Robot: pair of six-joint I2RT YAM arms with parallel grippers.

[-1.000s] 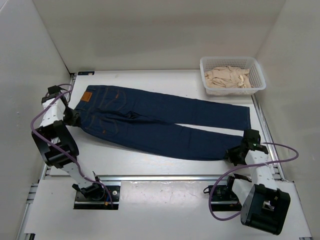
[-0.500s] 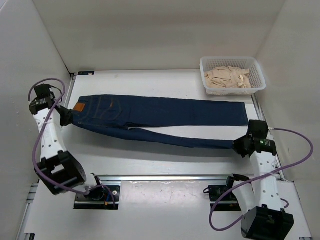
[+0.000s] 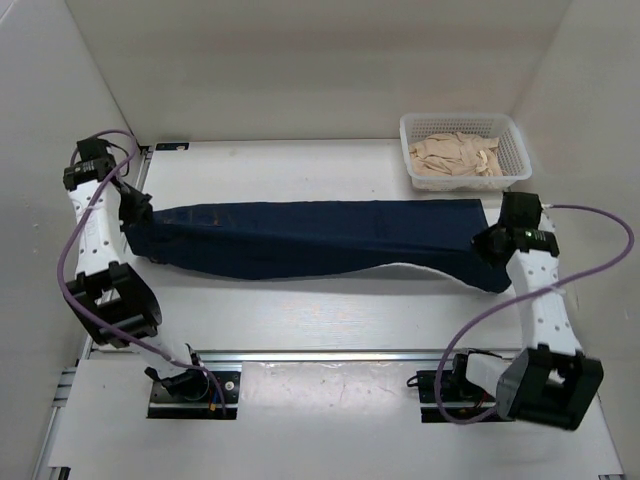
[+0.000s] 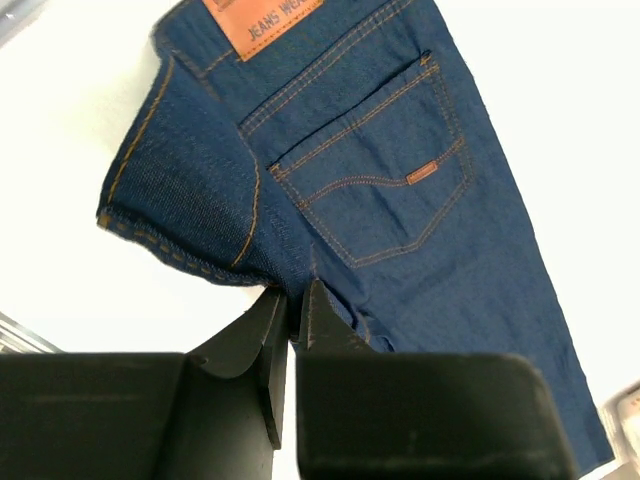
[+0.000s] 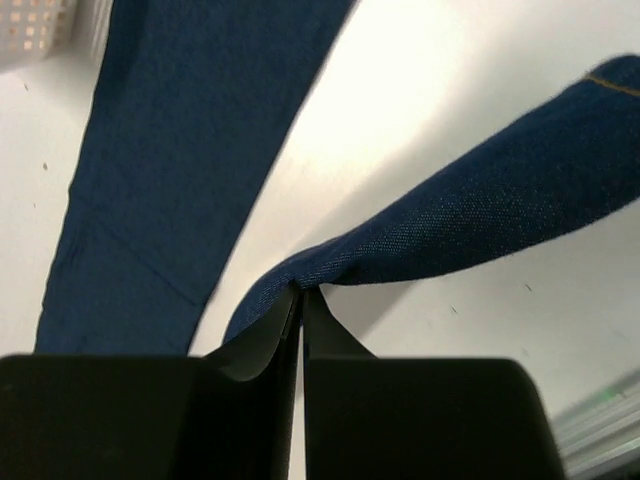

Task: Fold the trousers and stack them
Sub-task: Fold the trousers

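The dark navy trousers (image 3: 310,240) hang stretched lengthwise across the table, lifted at both ends, one leg over the other. My left gripper (image 3: 137,213) is shut on the waistband end. In the left wrist view the left gripper (image 4: 295,300) pinches denim below the back pocket (image 4: 385,185) and the tan leather patch (image 4: 265,22). My right gripper (image 3: 490,243) is shut on the leg-hem end. In the right wrist view the right gripper (image 5: 300,288) pinches a fold of the trouser leg (image 5: 470,225) above the table.
A white basket (image 3: 512,170) holding beige cloth (image 3: 455,153) stands at the back right, just behind my right gripper. White walls enclose the table on the left, back and right. A metal rail (image 3: 330,355) runs along the near edge.
Both grippers have lifted their ends of the trousers and carried them toward the back. The near leg has swung up over the far leg, and the patch is now hidden from the top view.
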